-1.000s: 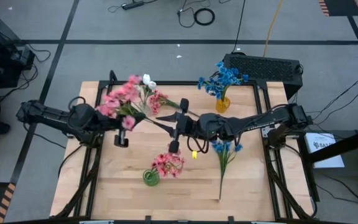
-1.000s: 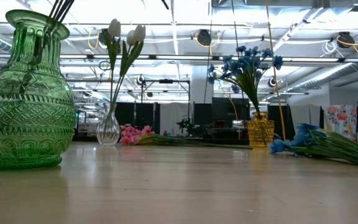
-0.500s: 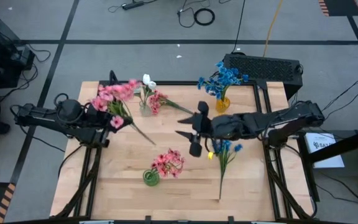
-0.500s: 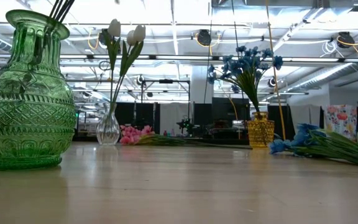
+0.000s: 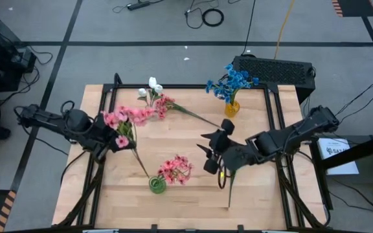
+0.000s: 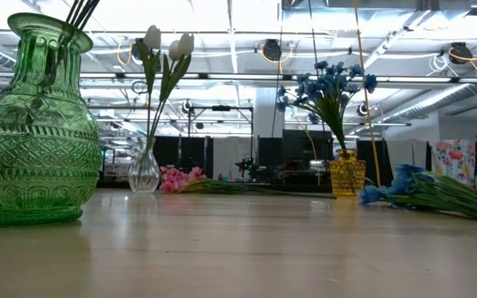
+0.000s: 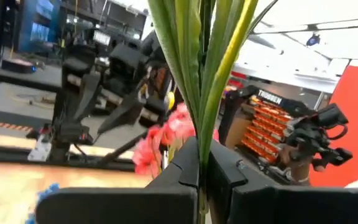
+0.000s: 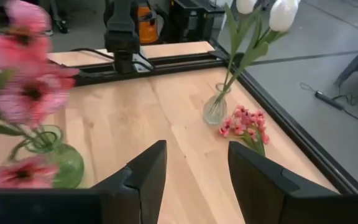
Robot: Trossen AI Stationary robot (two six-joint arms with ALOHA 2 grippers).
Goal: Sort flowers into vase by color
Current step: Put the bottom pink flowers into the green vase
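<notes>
Left tool (image 5: 112, 139) grips a pink sprig (image 5: 127, 120) heading for the green vase (image 5: 157, 185); right tool (image 5: 214, 152) gapes empty. Blue sprigs (image 5: 230, 169) and another pink one remain on the counter (image 5: 186, 194).

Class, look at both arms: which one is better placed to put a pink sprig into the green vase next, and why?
Left. The left gripper is shut on a pink sprig whose stem reaches down toward the green vase. The right gripper is open, holding nothing.

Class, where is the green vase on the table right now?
In the high view, the green vase stands near the table's front edge, left of centre, holding pink flowers.
</notes>
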